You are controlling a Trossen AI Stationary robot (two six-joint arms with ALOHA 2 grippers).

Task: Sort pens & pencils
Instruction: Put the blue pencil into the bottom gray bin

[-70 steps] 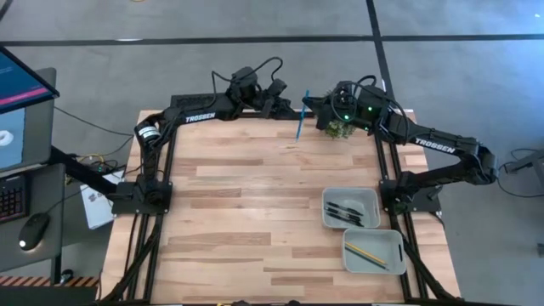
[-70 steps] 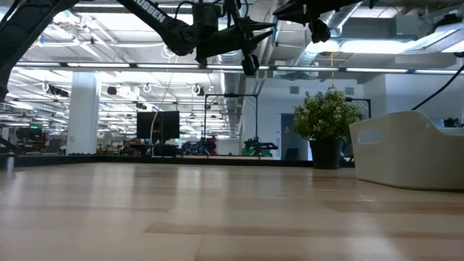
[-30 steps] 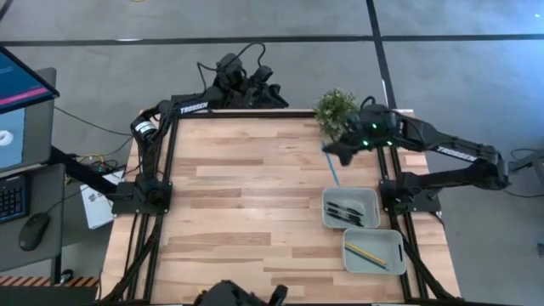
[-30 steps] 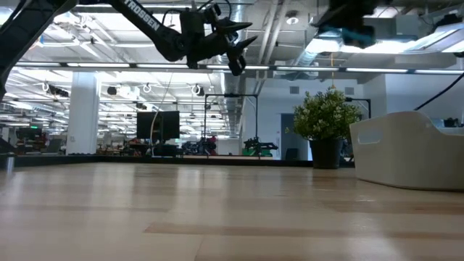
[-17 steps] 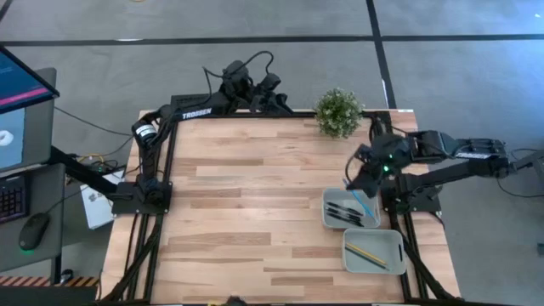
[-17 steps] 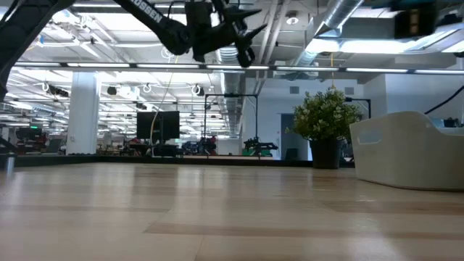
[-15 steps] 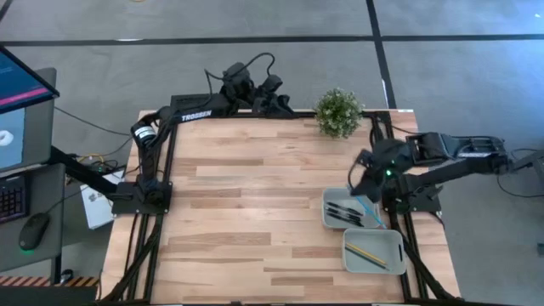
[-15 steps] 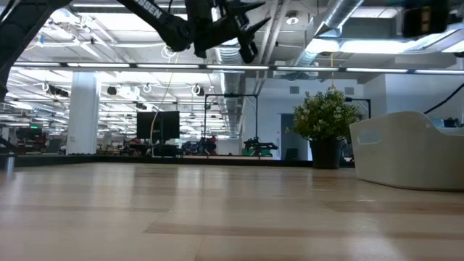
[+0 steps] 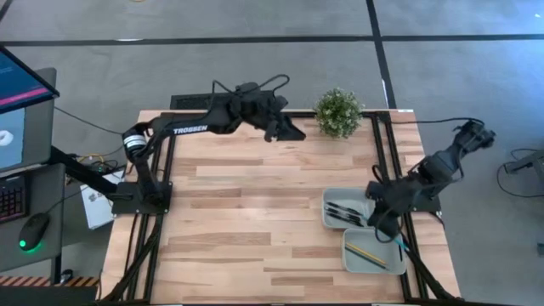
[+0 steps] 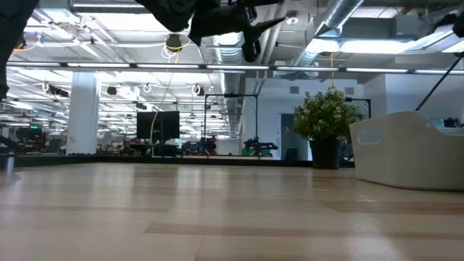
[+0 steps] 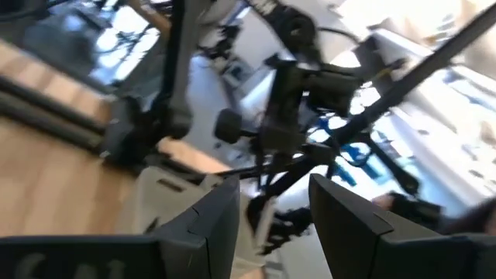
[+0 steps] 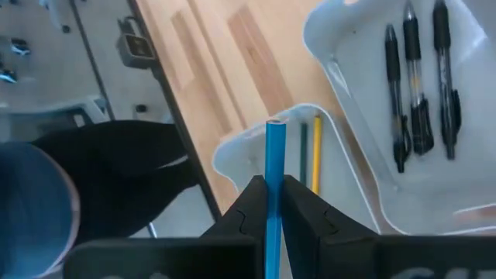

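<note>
Wood planks cover the table (image 9: 255, 212), and the left gripper (image 9: 293, 132) hangs high over its far edge, left of a small potted plant (image 9: 338, 112); in the left wrist view its fingers (image 11: 209, 225) stand apart with nothing between them.

Toward the right side of the table sit two pale grey trays, touching. The farther tray (image 9: 361, 198) holds three black pens (image 9: 344, 213) lying side by side; in the right wrist view they run roughly parallel, each with a darker grip section (image 12: 422, 85). The nearer tray (image 9: 391, 240) holds a yellow pencil (image 9: 368, 253) lying slantwise on its floor. The right wrist view also shows a thin dark green stick (image 12: 303, 152) just beside the yellow one, and whether it is a pencil cannot be told.

The right gripper (image 9: 389, 235) hovers over the nearer tray, close to where the two trays meet. Its fingers (image 12: 249, 203) are clamped on a blue pencil (image 12: 274, 186), a straight bright stick with a flat, unsharpened-looking end pointing out over the tray's rim.
</note>
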